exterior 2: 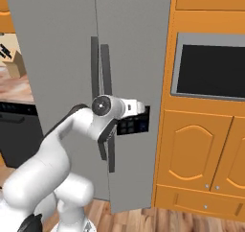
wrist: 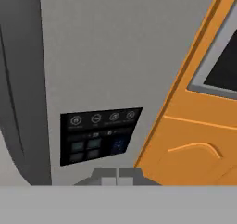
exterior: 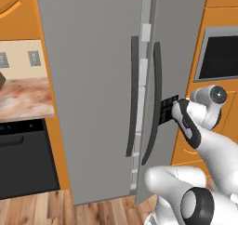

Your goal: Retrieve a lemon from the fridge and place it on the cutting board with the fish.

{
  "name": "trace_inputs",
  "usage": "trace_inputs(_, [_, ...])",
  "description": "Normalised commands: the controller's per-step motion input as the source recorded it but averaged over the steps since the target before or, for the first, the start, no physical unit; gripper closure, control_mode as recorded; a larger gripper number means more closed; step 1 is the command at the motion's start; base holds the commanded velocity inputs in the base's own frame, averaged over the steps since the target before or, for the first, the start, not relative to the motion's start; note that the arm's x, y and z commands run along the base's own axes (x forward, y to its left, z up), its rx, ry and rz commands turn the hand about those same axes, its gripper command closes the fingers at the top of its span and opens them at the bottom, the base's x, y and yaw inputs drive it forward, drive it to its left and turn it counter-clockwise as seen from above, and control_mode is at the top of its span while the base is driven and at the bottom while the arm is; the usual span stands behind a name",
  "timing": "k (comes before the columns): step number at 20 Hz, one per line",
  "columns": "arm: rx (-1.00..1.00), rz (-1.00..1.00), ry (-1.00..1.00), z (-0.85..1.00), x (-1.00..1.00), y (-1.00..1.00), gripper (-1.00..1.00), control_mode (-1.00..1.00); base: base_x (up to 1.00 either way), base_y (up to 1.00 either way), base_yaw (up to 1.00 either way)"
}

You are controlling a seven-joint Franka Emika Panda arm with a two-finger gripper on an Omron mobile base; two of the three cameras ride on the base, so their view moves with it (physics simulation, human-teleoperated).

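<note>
Pincer [wrist: 117,177] closed tight, nothing held, tips right by the black control panel [wrist: 99,135] on the right door of the fridge [exterior: 93,80]. Right door slightly ajar, dark vertical handles [exterior: 157,103] beside the hand. Further back: orange cabinets [exterior 2: 201,149], wall oven [exterior 2: 210,65], marble bench [exterior: 23,98] left, black dishwasher [exterior: 25,159] beneath.

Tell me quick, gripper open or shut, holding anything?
Gripper: shut, fingers together, holding nothing; it sits close to the fridge door by the dark control panel.
</note>
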Motion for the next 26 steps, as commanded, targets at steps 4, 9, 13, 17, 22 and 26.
trace_inputs(4, [-0.02,-0.02,0.51,0.33,-0.62,-0.58,1.00,-1.00,0.00,0.00,0.00])
trace_inputs(9, [-0.23,-0.03,0.43,0.03,-0.18,0.60,1.00,-1.00,0.00,0.00,0.00])
trace_inputs(13, [-0.31,0.00,0.20,0.00,-0.32,1.00,-1.00,-1.00,0.00,0.00,0.00])
trace_inputs(17, [-0.21,0.00,0.09,0.02,-0.19,0.70,-1.00,-1.00,0.00,0.00,0.00])
trace_inputs(22, [0.00,0.01,0.00,0.00,0.02,0.04,-1.00,-1.00,0.00,0.00,0.00])
trace_inputs(26, [0.00,0.10,0.00,-0.10,0.25,0.32,-1.00,-1.00,0.00,0.00,0.00])
